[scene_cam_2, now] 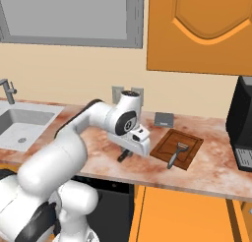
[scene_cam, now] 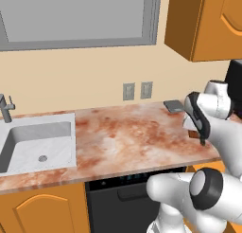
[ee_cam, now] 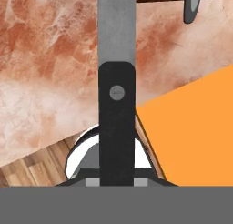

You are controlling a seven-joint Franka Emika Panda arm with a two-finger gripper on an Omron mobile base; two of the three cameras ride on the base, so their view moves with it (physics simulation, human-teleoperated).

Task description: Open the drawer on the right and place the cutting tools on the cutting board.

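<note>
The pincer [scene_cam_2: 124,156] is shut tight on a knife [ee_cam: 117,59], gripping its dark handle with the grey blade sticking out ahead. It hangs just above the marble bench [scene_cam_2: 206,172], near the front edge. In the right base view the cutting board [scene_cam_2: 189,140] lies on the bench at about 3 o'clock from the pincer, near but not touching. The peeler [scene_cam_2: 175,155] already lies on the board, its long side running from 1 o'clock to 7 o'clock. In the hand view the blade points to 12 o'clock, past the left edge of the board, so I think the knife has to travel along its own long side and also to the right to get there. The drawer [ee_cam: 195,127] shows as an orange shape below the bench edge at 4 o'clock, but most of it is cut off. The blade tip is cut off too.
</note>
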